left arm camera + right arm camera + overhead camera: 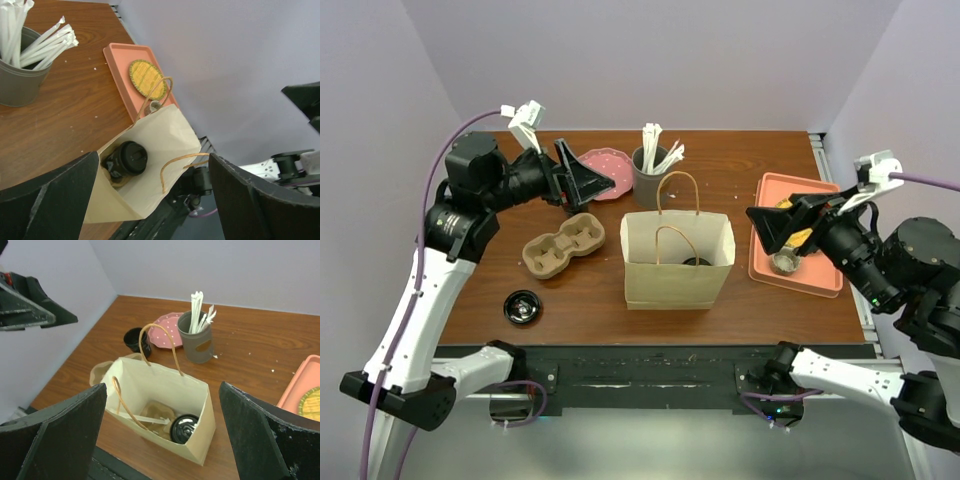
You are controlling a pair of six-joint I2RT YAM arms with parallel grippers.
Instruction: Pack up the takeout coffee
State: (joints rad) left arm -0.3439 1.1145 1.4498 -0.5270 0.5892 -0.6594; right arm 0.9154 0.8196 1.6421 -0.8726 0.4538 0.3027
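Loose lid (523,307): lies alone at the table's near left, well apart from the bag; it is not part of the packing, and taking it for the coffee's own lid would waste a move.
Cup carrier (563,245): sits empty just left of the bag; a low sweep by the left arm could shove it into the bag's side.
Left gripper (582,176): jaws spread wide, nothing between them, raised above the table's far left. Dropping toward the bag, a finger could hook a handle and drag the bag over.
Plain black cup (135,340): stands beside the pink plate (605,160); it resembles the coffee, so a mistaken grab is possible.
Paper bag (678,262): upright and open, with light walls, so a nudge could topple it.
Takeout coffee (127,160): inside the bag, at its right end, lid on; it seems to lean on the wall, so a jolt might tip it and cause a leak.
Right gripper (775,228): wide open and empty, hovering over the orange tray (820,282); swinging left, it could clip the bag's rim.
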